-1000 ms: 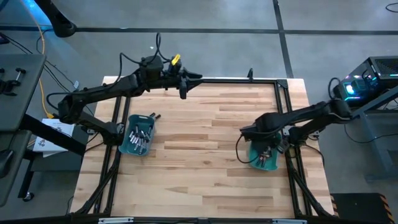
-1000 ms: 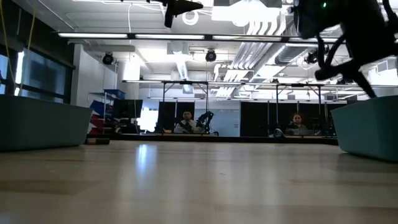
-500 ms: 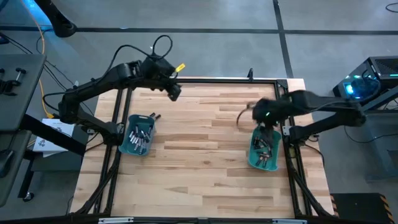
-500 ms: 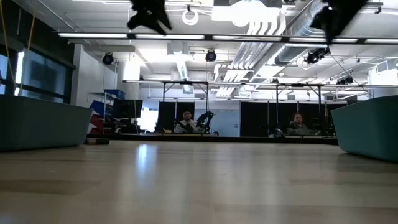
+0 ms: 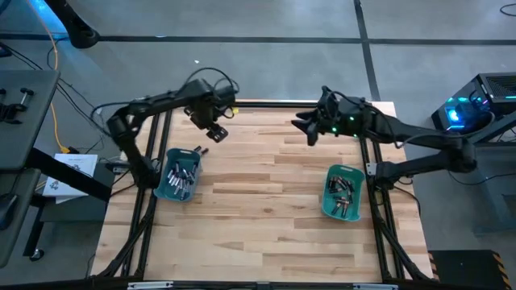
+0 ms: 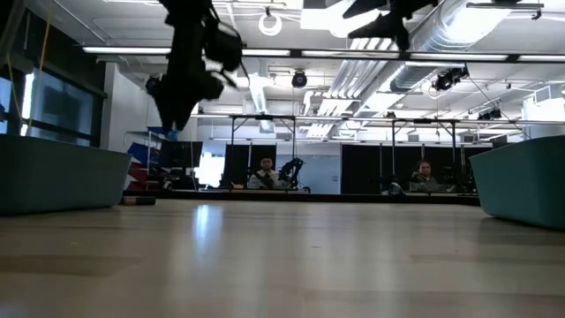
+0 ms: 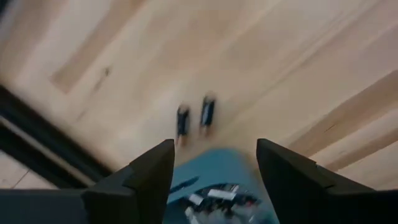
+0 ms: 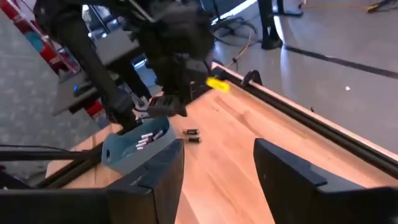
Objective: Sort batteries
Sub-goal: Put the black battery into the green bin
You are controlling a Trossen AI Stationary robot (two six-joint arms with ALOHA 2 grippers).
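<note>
High view: left gripper [image 5: 214,131] just beyond left teal bin [image 5: 178,174] of batteries [image 5: 181,172], fingers spread, empty; two loose batteries [image 5: 199,151] by that bin's far rim. Right gripper [image 5: 305,128] well beyond right teal bin [image 5: 342,193], fingers apart, empty.
Low view: bin walls at both edges; two seated people [image 6: 265,173] behind surface [image 6: 282,256].
Left wrist view: loose pair [image 7: 195,117] between fingers [image 7: 152,173], nothing grasped.

Table [image 5: 266,185]: pale wood planks, smooth with a soft sheen (lights glint off it in the low view) | bins [image 5: 179,174]: teal plastic, matt | batteries [image 5: 344,196]: silvery metal, shiny | frame rail [image 5: 274,103]: black metal, matt | fingers [image 7: 144,180]: dark, matt
</note>
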